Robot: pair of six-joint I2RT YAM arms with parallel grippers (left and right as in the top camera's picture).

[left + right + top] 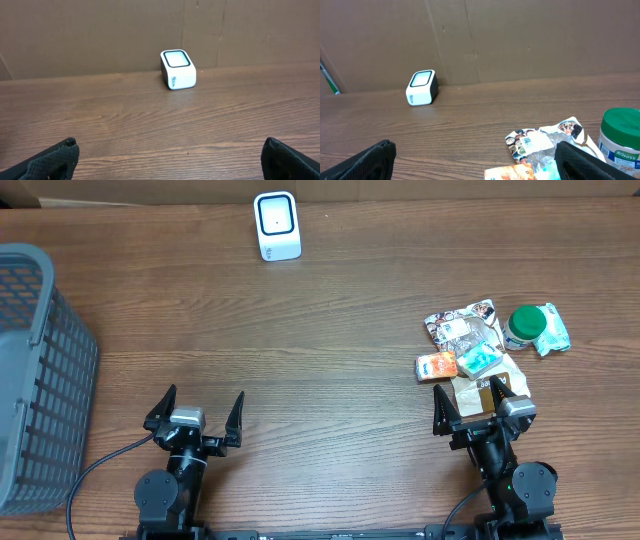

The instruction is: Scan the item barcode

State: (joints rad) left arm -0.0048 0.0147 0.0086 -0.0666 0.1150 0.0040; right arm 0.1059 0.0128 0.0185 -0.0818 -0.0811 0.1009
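**A:** What could go wrong from here?

**B:** Mostly the clutter. The groceries are heaped together at the right of the table, overlapping and touching. A pinch into that heap could catch two packets at once, or only a loose edge of wrapper, which might then slip out on the way to the scanner. The green-lidded jar on the far right side could also be knocked over by a careless reach.

**A:** And the scan itself?

**B:** I can't make out a barcode on anything. An item could reach the scanner with its code facing away and not read.

**A:** How do the jaws stand?

**B:** Both pairs are spread wide and hold nothing. The right gripper sits at the near edge of the heap, its right fingertip over the brown pouch and its left one just left of it, with the orange packet just beyond its left finger. Whether it touches the pouch I cannot tell.

**A:** The left gripper?

**B:** It hangs over bare wood, well apart from the heap, with the grey basket to its left. The scanner stands at the far edge, nearer its side.
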